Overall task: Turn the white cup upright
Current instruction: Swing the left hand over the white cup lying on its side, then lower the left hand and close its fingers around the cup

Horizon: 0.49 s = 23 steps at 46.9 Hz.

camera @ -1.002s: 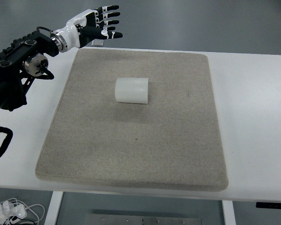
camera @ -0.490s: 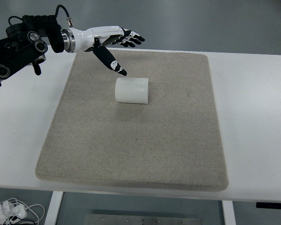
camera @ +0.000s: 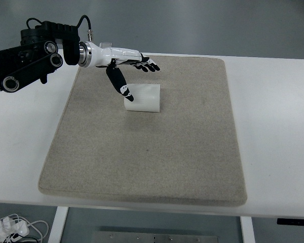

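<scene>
Hovering left hand (camera: 125, 65) over white cup (camera: 144, 98)

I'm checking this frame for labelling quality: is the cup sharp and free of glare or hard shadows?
Top view: even, soft light with no glare; the white cup on the mat is sharp but low in contrast, and the left hand hides its upper left edge.

Bright even overhead light, soft faint shadows, no glare, sharp focus throughout, little edge distortion
</scene>
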{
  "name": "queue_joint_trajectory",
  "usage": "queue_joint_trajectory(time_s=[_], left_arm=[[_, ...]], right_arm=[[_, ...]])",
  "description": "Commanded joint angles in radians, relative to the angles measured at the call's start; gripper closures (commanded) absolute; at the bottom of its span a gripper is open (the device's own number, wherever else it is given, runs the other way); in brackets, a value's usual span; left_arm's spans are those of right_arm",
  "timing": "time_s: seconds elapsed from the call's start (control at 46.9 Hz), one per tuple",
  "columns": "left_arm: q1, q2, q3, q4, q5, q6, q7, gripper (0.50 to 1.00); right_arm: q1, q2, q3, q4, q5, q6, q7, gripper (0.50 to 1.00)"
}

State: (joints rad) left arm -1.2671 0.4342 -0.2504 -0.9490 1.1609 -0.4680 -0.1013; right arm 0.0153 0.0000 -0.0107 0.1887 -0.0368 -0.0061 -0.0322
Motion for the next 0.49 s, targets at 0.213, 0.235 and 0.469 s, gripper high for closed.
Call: queue_joint_trajectory(time_s=[0.213, 0.235, 0.469], left_arm=[[0.005, -0.055, 0.003, 0.036, 0.017, 0.011, 0.041, 0.519], [0.005, -0.061, 0.003, 0.044, 0.017, 0.011, 0.043, 0.519], [0.014, -0.126, 0.003, 0.114, 0.042, 0.011, 0.046, 0.521]], right_arm=[[0.0, 0.0, 0.0, 0.0, 0.0, 0.0, 0.0, 0.548], [0.0, 0.0, 0.0, 0.0, 0.0, 0.0, 0.0, 0.548], [0.0, 0.0, 0.0, 0.0, 0.0, 0.0, 0.0, 0.548]])
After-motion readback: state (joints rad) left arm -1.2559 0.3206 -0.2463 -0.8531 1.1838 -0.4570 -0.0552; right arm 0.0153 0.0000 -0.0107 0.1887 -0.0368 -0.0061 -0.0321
